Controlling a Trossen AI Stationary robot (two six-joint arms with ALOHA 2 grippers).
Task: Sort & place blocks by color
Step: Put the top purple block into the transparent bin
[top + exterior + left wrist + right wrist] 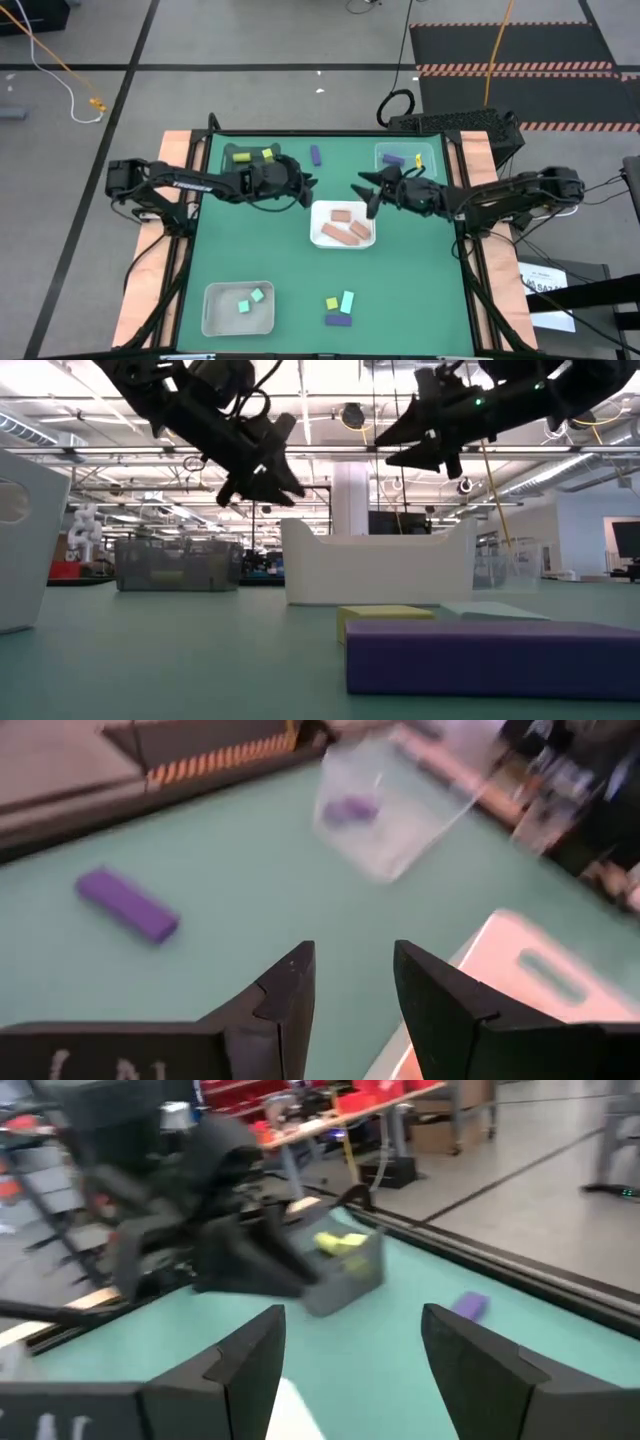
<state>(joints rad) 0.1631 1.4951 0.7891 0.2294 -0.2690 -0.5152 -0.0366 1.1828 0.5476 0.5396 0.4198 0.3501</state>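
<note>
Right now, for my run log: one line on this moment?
left gripper: open, empty | right gripper: open, empty | loose purple block | white tray: salmon blocks

Three salmon-pink blocks (345, 225) lie flat and close together in the white tray at the middle. Two yellow blocks (255, 155) lie in the dark grey tray at the far left, and one purple block (393, 158) in the clear tray at the far right. A purple bar (315, 154) lies alone between these two trays. Two mint green blocks (250, 300) lie in the near-left tray. Near the front edge, a yellow cube (331, 303), a mint green bar (346, 300) and a purple bar (338, 320) lie just beside each other.
</note>
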